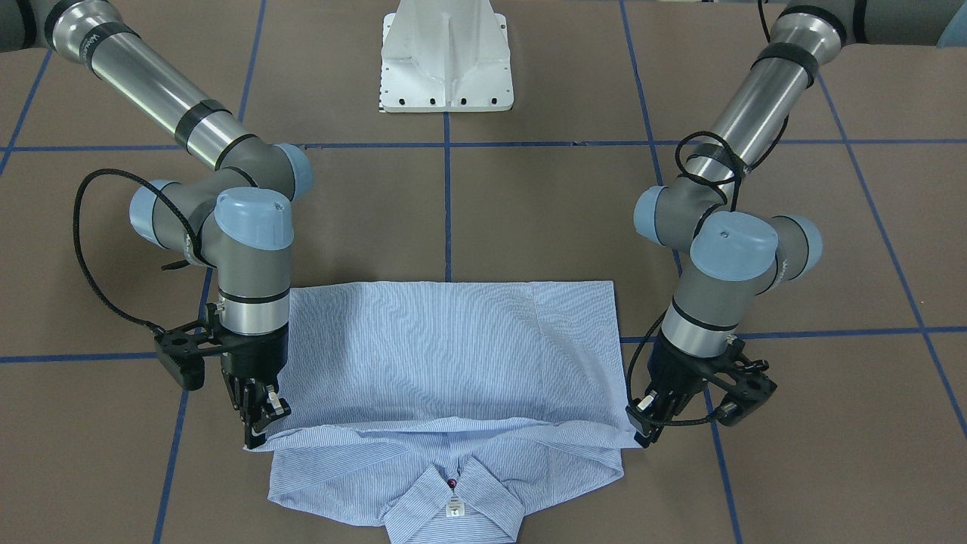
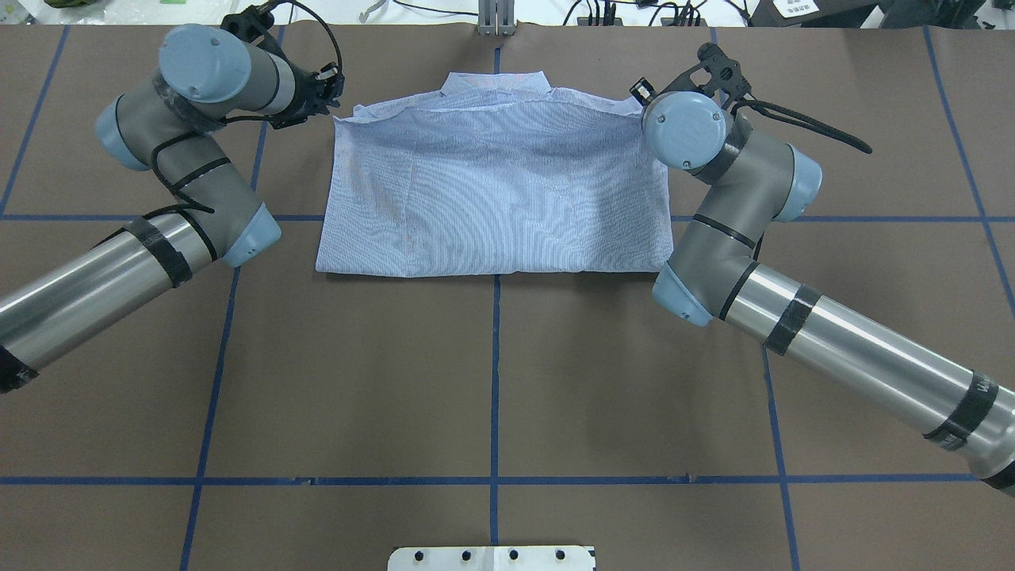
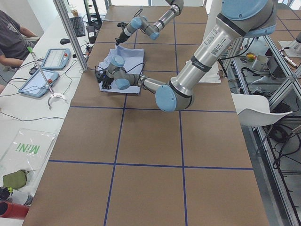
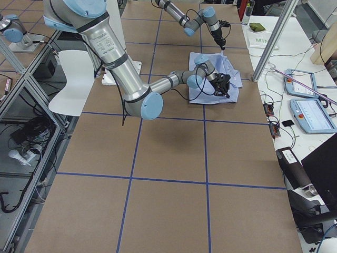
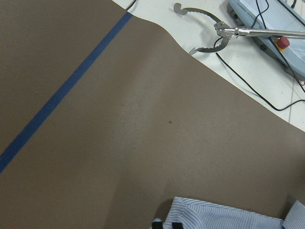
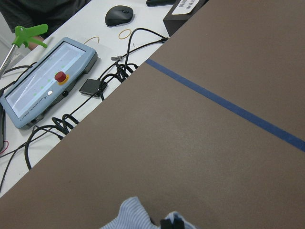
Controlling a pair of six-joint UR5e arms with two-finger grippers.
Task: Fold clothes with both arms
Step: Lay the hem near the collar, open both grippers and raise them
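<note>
Left claw (image 1: 641, 434), right claw (image 1: 255, 438): tips indistinct at shirt (image 1: 453, 340) corners.

4 fixed cameras ring the shirt (image 1: 453, 355); 2 wrist cameras, seemingly close, look down.

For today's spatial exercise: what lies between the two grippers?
The striped shirt fills it, right gripper to left gripper; the front-facing view shows this.

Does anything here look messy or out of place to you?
Nothing stands out. The shirt lies flat and folded on the table, collar showing, with the left tool and right tool pinching the flap's two corners. Just slight wrinkles.
</note>
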